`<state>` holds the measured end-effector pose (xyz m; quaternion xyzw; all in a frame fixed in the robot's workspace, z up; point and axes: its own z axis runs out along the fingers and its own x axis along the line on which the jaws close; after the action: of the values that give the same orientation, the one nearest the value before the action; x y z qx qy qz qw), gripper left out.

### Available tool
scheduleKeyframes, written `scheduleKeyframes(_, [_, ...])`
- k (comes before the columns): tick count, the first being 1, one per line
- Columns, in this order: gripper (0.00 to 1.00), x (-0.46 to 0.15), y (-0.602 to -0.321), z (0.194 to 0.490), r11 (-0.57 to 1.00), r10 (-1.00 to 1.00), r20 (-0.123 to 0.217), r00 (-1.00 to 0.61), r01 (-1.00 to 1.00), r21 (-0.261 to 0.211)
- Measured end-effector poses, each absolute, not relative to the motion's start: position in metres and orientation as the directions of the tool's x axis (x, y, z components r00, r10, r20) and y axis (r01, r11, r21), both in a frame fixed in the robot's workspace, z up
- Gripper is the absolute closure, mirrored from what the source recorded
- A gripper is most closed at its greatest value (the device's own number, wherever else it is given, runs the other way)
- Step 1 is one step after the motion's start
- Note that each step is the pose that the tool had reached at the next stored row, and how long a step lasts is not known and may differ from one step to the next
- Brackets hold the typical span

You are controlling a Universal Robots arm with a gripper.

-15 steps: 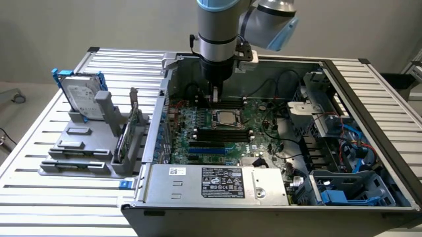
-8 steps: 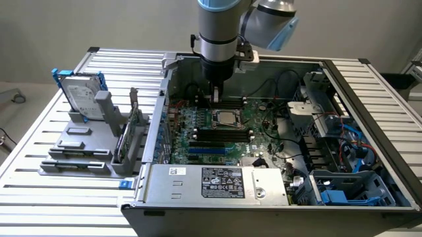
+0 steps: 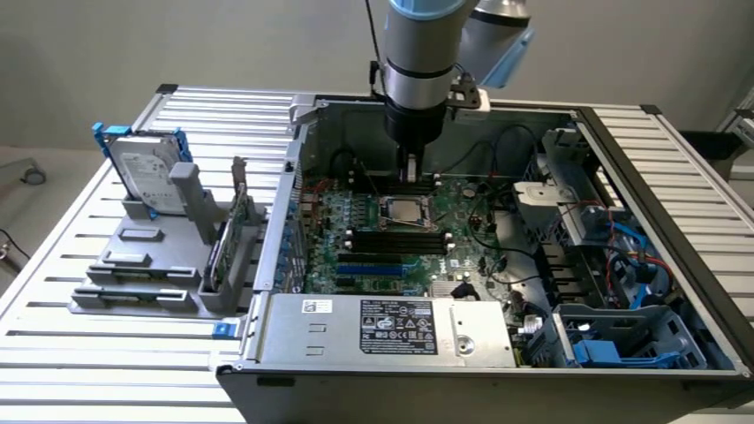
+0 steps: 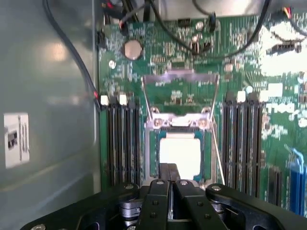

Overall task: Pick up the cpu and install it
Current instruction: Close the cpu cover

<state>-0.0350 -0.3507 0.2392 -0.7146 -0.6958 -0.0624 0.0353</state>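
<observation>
Wrist view: one cpu (image 4: 180, 151) lies flat in the one socket (image 4: 158, 123). One arm (image 3: 418, 53) stands upright over the open computer case (image 3: 353, 397), its gripper (image 4: 168, 168) just above the cpu, fingers pressed together, empty.

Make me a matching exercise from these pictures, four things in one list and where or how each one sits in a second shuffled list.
1 cpu
2 gripper
3 hard drive
4 power supply

A upright in the grey rack outside the case
B shut, just above the socket
C lying in the open socket
D silver labelled box inside the case

Pairs: 1-C, 2-B, 3-A, 4-D
</observation>
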Motion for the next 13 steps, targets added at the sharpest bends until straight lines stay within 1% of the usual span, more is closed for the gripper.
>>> scheduleKeyframes(13, [0.89,0.024,-0.351,0.263,-0.029,0.99,0.138,0.024,0.999,0.035])
